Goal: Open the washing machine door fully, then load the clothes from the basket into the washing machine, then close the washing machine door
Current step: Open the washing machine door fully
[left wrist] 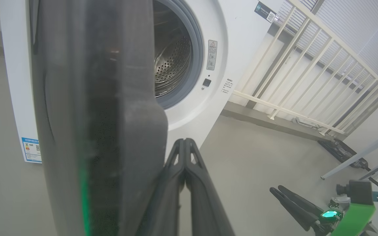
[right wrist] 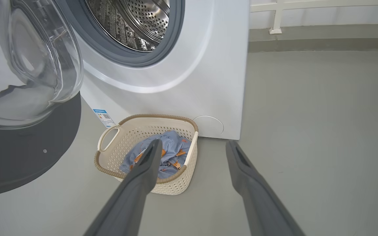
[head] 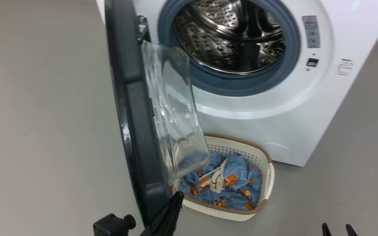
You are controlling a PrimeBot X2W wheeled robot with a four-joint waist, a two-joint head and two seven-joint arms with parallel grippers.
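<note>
At the left gripper (head: 178,196), the two fingers are pressed together with nothing between them, and their tip is set against, or just beside, the lower inner edge of the washing machine door (head: 136,131); contact cannot be confirmed. Just beyond that tip, on the floor (head: 44,131), the basket (head: 244,147) is found with the clothes (head: 228,183) heaped inside. Ahead of and below the right gripper (right wrist: 194,144), whose fingers are spread wide and empty, the basket is seen too. The door is judged stiff and heavy, best pushed on its black rim (head: 128,65), not the glass bowl (head: 172,111). The clothes are judged light, soft and limp, best pinched at a raised fold near the cream patch (head: 217,182).
</note>
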